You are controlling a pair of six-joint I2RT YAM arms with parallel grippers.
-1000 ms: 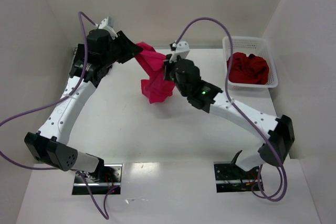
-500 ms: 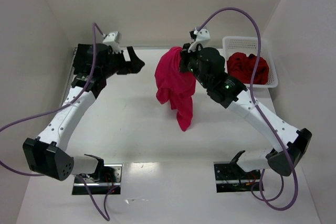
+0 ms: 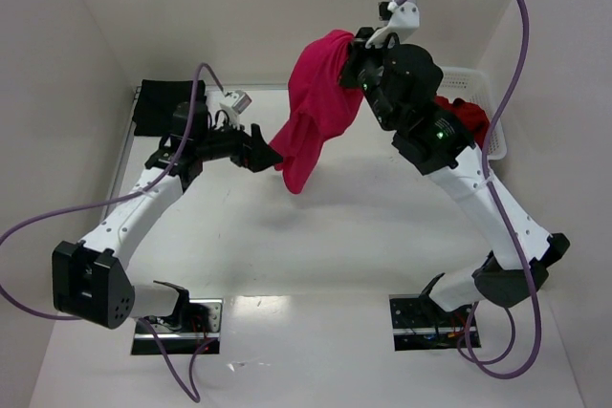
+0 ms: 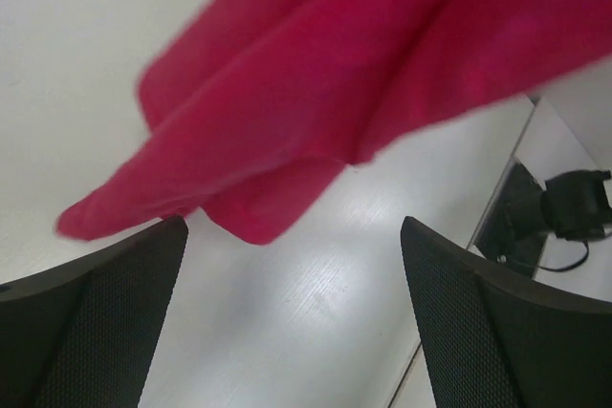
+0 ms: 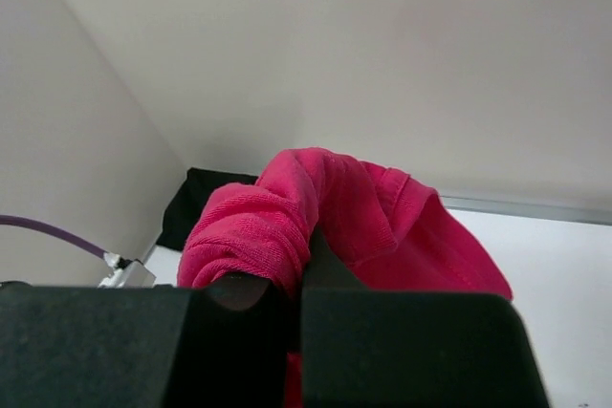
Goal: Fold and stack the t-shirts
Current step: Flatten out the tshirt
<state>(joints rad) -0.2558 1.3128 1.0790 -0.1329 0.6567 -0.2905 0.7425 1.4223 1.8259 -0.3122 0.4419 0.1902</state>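
Observation:
A crimson-pink t-shirt [image 3: 318,97] hangs in the air over the back of the table, bunched at its top in my right gripper [image 3: 356,53], which is shut on it [image 5: 304,257]. The cloth [image 5: 287,207] wraps over the shut fingers. My left gripper [image 3: 265,153] stands open right beside the shirt's hanging lower end. In the left wrist view the shirt [image 4: 363,74] drapes just beyond the wide-apart fingers [image 4: 96,332], with nothing between them [image 4: 294,236]. A black t-shirt [image 3: 158,107] lies flat at the back left corner [image 5: 206,200]. Dark red t-shirts [image 3: 466,121] lie in the basket.
The white lattice basket [image 3: 457,74] stands at the back right, partly behind my right arm. White walls close the table on three sides. The arm base plates [image 3: 177,324] sit at the near edge, one showing in the left wrist view [image 4: 559,217].
My left gripper let go of the pink shirt, opened wide and moved down and right to the shirt's lower end. My right arm lifted the shirt higher and further back.

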